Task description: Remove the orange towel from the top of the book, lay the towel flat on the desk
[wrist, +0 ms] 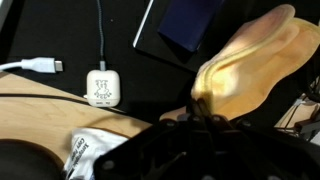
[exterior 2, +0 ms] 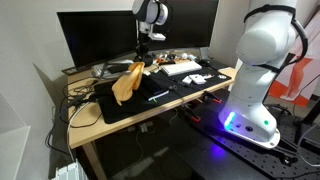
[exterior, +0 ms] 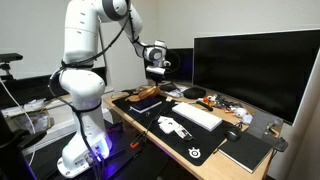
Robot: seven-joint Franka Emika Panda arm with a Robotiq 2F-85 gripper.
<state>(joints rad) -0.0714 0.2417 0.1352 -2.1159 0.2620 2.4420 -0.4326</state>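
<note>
The orange towel [wrist: 250, 55] hangs bunched from my gripper [wrist: 205, 112], which is shut on its top edge. In both exterior views the towel [exterior 2: 127, 83] dangles above the black desk mat [exterior 2: 150, 100], with the gripper [exterior 2: 141, 60] over it; in an exterior view it shows as an orange-brown bunch [exterior: 147, 92] under the gripper [exterior: 155, 74]. A dark blue book [wrist: 190, 22] lies on the mat below, beside the towel's far edge in the wrist view. The towel's lower end looks close to the mat; contact cannot be told.
A large monitor [exterior: 250, 65] stands at the desk's back. A white keyboard [exterior: 197, 116], a black notebook [exterior: 245, 150] and small items lie on the mat. A white charger [wrist: 102, 87] with cable lies on the mat near the wooden desk edge [wrist: 40, 115].
</note>
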